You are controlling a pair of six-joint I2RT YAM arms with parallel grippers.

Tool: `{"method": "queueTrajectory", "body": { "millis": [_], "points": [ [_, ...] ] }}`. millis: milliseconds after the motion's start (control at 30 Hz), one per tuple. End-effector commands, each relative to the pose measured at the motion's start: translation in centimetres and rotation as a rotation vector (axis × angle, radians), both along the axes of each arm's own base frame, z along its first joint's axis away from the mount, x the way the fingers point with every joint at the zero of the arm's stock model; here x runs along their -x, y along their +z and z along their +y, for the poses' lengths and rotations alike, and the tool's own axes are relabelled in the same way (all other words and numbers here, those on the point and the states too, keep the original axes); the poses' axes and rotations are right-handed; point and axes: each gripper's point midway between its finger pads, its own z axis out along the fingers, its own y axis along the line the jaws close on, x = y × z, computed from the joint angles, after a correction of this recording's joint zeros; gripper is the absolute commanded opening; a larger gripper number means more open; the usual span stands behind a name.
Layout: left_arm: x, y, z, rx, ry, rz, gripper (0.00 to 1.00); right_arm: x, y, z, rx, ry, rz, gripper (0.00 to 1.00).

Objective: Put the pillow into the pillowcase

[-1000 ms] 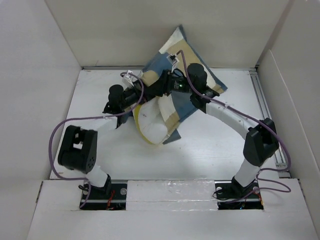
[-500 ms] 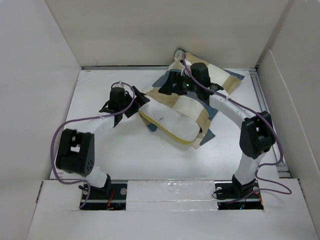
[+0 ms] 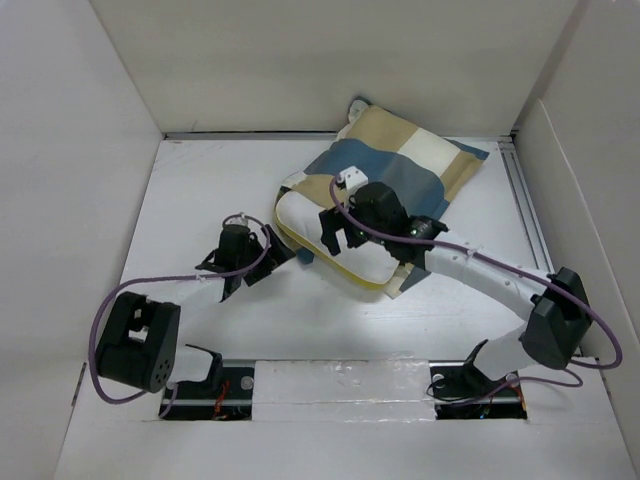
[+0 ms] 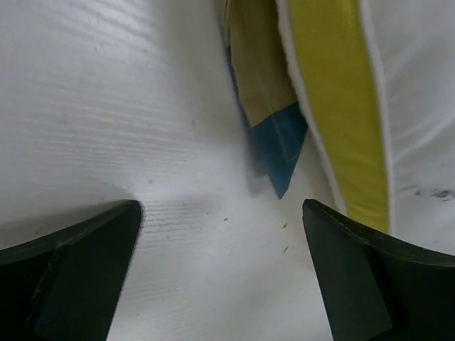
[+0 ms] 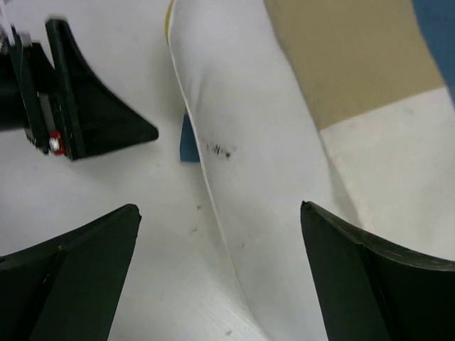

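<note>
We see pillow [image 3: 298, 222] half inside pillowcase [image 3: 410, 165] on worktop [image 3: 200, 200], white end poking out; left hand [image 3: 268, 262], right hand [image 3: 338, 238] both released, empty. Risk: unpinned pillowcase slides when we push, pillow bunches

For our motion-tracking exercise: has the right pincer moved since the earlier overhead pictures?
Yes. The right pincer has come away from the back wall toward the near edge, and now hangs open over the pillow.
</note>
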Motion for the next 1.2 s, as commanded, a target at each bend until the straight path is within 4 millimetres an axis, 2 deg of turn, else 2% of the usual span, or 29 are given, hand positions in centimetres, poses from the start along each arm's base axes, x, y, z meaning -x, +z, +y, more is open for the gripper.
{"method": "queueTrajectory", "body": {
  "millis": [0,100,133,167,200,233,267,300,333,400,433,467,500,533,600,633,667,700,800,833,867,900,967,1000,1067,1100,1133,1167],
  "points": [
    [-1.2,-0.2,-0.9,0.028,-0.005,-0.031,1.0,0.9,0.2,-1.0,0.035,-0.092,-0.053,1.0],
    [-2.3,-0.6,-1.2,0.027,-0.006,-0.03,1.0,0.0,-1.6,-5.1,0.083,-0.416,-0.018,1.0],
    [-2.5,-0.8,-1.1,0.02,0.004,-0.033,1.0,-0.8,-1.7,-6.9,0.092,-0.539,-0.053,1.0],
    [-3.3,0.1,-1.3,0.031,0.004,-0.067,1.0,-0.6,-3.8,-8.2,0.105,-0.592,-0.022,1.0],
    [-3.7,-0.1,-1.5,0.031,0.004,-0.069,1.0,-0.9,-3.3,-8.3,0.021,-0.622,-0.011,1.0],
    [-3.7,-0.2,-1.8,0.044,-0.012,-0.068,1.0,-0.8,-3.9,-7.8,-0.024,-0.586,0.017,1.0],
    [-4.7,0.6,-2.4,0.066,-0.026,-0.104,1.0,-0.8,-5.7,-9.2,-0.006,-0.602,0.015,1.0],
    [-5.5,1.1,-3.0,0.08,-0.04,-0.112,1.0,-1.3,-5.4,-8.7,-0.049,-0.601,-0.007,1.0],
    [-5.9,0.0,-3.7,0.091,-0.065,-0.08,1.0,-1.6,-5.7,-9.1,-0.036,-0.601,-0.021,1.0],
    [-7.7,0.1,-4.3,0.1,-0.059,-0.08,0.98,-2.7,-6.3,-9.3,-0.013,-0.63,-0.023,1.0],
    [-7.8,-1.4,-4.6,0.101,-0.071,-0.047,0.92,-2.9,-8.7,-9.8,0.064,-0.638,0.026,1.0],
    [-8.2,-1.6,-4.8,0.125,-0.076,-0.036,0.8,-3.0,-9.4,-9.4,0.088,-0.628,0.049,1.0],
    [-8.6,-1.8,-5.1,0.139,-0.079,-0.029,0.59,-3.4,-9.8,-9.0,0.077,-0.622,0.072,1.0],
    [-9.2,-2.6,-5.6,0.152,-0.085,-0.013,0.27,-3.6,-10.0,-8.2,0.058,-0.601,0.083,1.0],
    [-10.1,-3.2,-5.6,0.163,-0.078,0.002,0.27,-3.5,-10.0,-7.8,0.01,-0.573,0.091,1.0],
    [-11.0,-2.5,-6.1,0.177,-0.091,-0.014,0.25,-3.1,-10.1,-8.1,0.005,-0.573,0.088,1.0],
    [-11.3,-2.3,-6.2,0.178,-0.091,-0.017,0.05,-3.2,-8.5,-7.9,-0.057,-0.578,0.062,1.0],
    [-11.9,-2.2,-5.7,0.15,-0.07,-0.027,0.0,-3.0,-8.0,-7.8,-0.081,-0.566,0.056,1.0],
    [-12.9,-1.8,-6.1,0.133,-0.096,-0.033,0.0,-2.7,-6.0,-8.3,-0.112,-0.547,0.031,1.0],
    [-12.6,-2.2,-6.0,0.121,-0.102,-0.019,0.0,-2.6,-5.6,-8.5,-0.118,-0.547,0.028,1.0],
    [-12.5,-1.5,-6.1,0.123,-0.118,-0.019,0.0,-2.4,-5.1,-8.6,-0.123,-0.546,0.024,1.0],
    [-12.6,0.7,-6.1,0.124,-0.128,-0.063,0.0,-2.1,-3.8,-8.9,-0.138,-0.539,0.003,1.0],
    [-11.4,2.0,-5.4,0.09,-0.132,-0.078,0.0,-1.3,-3.1,-8.9,-0.147,-0.5,0.003,1.0],
    [-11.2,5.7,-5.2,0.099,-0.126,-0.152,0.0,-0.6,-1.6,-8.6,-0.165,-0.452,-0.033,1.0],
    [-10.8,9.5,-4.4,0.079,-0.117,-0.236,0.0,0.8,0.1,-7.1,-0.207,-0.355,-0.046,1.0],
    [-9.9,10.8,-4.4,0.057,-0.125,-0.251,0.0,1.7,0.6,-6.3,-0.22,-0.323,-0.052,1.0],
    [-8.7,14.5,-4.4,0.028,-0.112,-0.317,0.0,2.1,1.5,-6.0,-0.223,-0.309,-0.052,1.0],
    [-8.2,16.4,-4.5,0.018,-0.106,-0.373,0.0,2.2,1.4,-6.7,-0.203,-0.331,-0.053,1.0]
  ]
}}
